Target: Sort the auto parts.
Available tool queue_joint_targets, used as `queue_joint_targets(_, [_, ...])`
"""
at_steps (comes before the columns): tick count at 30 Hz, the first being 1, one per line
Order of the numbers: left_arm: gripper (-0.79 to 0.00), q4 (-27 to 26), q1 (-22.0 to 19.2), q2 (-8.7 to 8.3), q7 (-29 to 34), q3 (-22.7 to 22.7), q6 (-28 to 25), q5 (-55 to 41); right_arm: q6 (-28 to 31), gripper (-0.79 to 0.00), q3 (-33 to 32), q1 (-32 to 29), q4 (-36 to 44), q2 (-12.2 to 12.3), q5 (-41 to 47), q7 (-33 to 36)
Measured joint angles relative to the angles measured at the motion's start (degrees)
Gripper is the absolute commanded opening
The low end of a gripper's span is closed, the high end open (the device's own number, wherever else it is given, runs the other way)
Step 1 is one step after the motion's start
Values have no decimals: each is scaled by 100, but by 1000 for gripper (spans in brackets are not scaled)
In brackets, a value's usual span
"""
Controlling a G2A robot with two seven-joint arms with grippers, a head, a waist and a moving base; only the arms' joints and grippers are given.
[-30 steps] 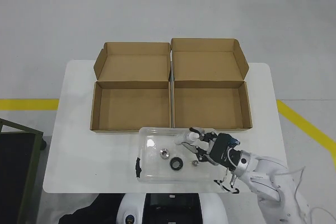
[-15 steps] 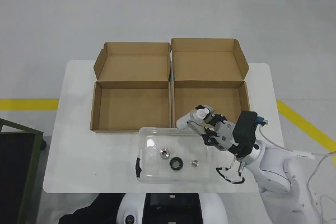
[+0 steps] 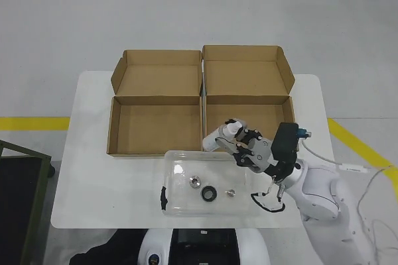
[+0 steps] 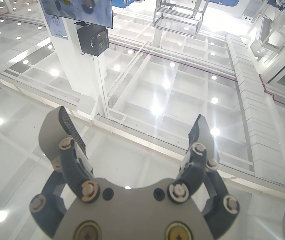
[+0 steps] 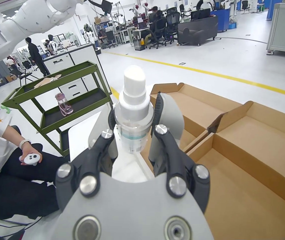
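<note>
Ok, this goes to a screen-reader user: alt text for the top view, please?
The right end effector grips a clear plastic spray bottle with a white cap over the near corner of the right-hand open brown cardboard box; a matching left-hand box sits beside it. In front, a clear plastic tray on the white table holds three small auto parts.

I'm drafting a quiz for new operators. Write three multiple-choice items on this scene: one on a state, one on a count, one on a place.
1. The left gripper is: A open; B shut on a part; C shut empty.
2. Small parts in the clear tray: A one; B three; C six.
3. The spray bottle is: A in the tray; B in the left gripper; C in the right gripper.
Answers: 1 A, its fingers stand apart; 2 B, three lie inside; 3 C, its fingers clamp the bottle.
</note>
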State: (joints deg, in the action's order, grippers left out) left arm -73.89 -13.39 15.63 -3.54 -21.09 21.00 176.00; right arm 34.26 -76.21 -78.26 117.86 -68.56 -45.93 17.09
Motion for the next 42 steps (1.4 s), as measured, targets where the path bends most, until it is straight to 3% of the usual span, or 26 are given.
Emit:
queue_joint_targets(27, [0, 0, 0, 0, 0, 0, 0, 0, -1127, -785, 782, 917, -1423, -73, -2253, -108])
queue_joint_targets(42, [0, 0, 0, 0, 0, 0, 0, 0, -1474, -785, 1210, 1527, -2433, -192, -2482, -47])
